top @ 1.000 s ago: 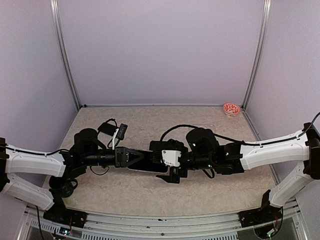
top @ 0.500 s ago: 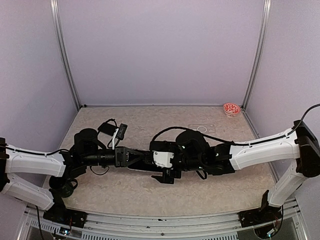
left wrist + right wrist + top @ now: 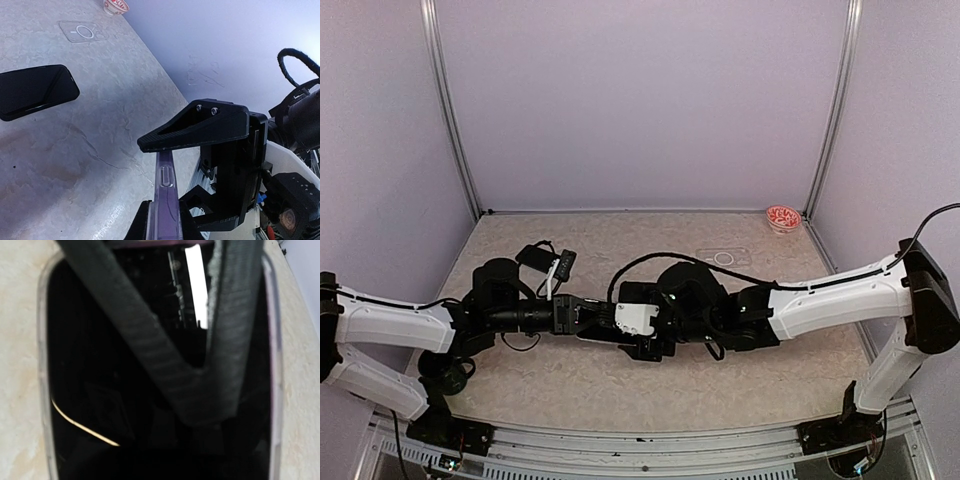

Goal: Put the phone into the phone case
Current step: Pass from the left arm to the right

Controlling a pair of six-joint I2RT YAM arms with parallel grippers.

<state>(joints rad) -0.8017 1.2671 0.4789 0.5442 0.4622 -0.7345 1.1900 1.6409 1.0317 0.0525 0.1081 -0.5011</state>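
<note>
One white ring marks the clear case point(image 3: 82, 32).

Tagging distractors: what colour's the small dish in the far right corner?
Red with a white pattern and pale rim: dish. Clearest in the top external view.

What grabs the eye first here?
At centre, the left end effector pinches a purple-edged phone, with the right end effector poised nose to nose over its dark screen. The clear case lies empty, back right near a red-patterned bowl.
</note>
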